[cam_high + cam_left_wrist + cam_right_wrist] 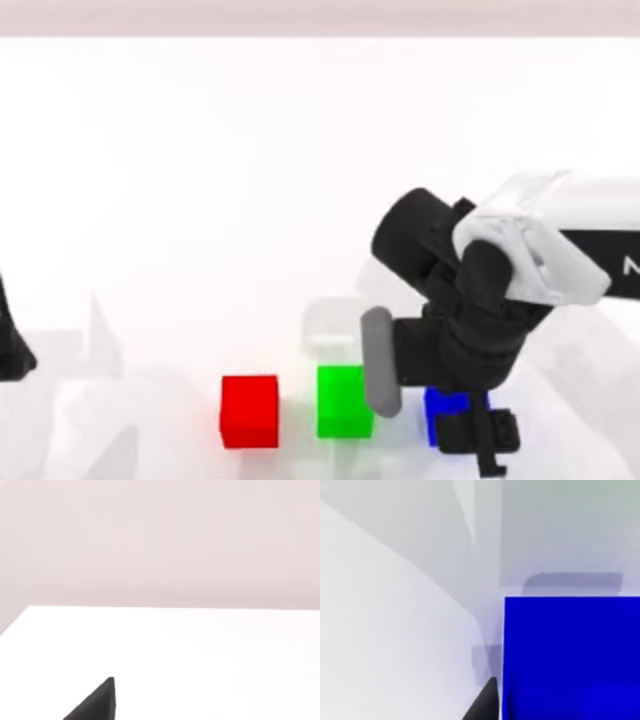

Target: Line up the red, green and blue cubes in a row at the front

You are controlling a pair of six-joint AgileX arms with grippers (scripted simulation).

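Blue cube (445, 408) sits directly under the right gripper (470, 425), at the right end of the front row on the bench (200, 200), beside the green cube (344, 401) and red cube (249, 410); whether this gripper pinches it I cannot tell. Left arm (12, 345) is parked far away

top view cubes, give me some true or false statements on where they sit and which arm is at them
1. The red cube lies at the left end of the row. True.
2. The green cube sits between the red one and the blue cube. True.
3. The left gripper is over the blue cube. False: the right gripper is over it, while the left arm stays at the table's left edge.
4. The red cube is stacked on the green one. False: they sit side by side, apart, on the table.
5. The blue cube fills much of the right wrist view. True.
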